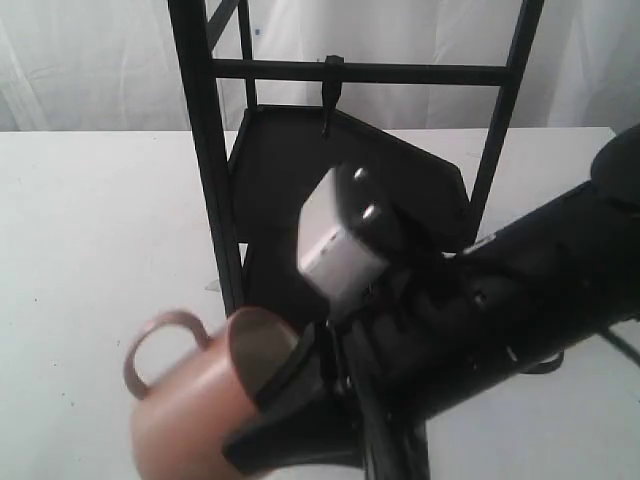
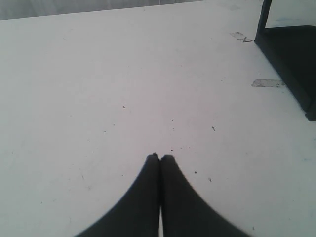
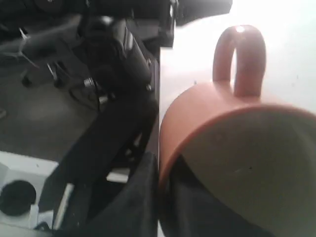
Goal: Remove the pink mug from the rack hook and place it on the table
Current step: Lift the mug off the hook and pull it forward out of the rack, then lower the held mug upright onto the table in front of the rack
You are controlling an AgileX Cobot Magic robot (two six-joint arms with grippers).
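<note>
The pink mug [image 1: 195, 415] is off the rack hook [image 1: 330, 95] and sits low in the exterior view, in front of the rack [image 1: 205, 150] and near its left post. It is tilted, mouth facing up and toward my right arm, with the loop handle on the far side from that arm. Its base is cut off by the picture edge, but the mug is held clear of the bench [image 1: 90, 220].

My right gripper [image 3: 165, 182] pinches the mug wall at the rim, with one finger inside against the cream lining and one finger outside.

The hook hangs bare from the crossbar [image 1: 400, 73].

My left gripper [image 2: 160, 158] is over bare bench, fingers pressed together and holding nothing. A lower corner of the rack lies off to one side.
</note>
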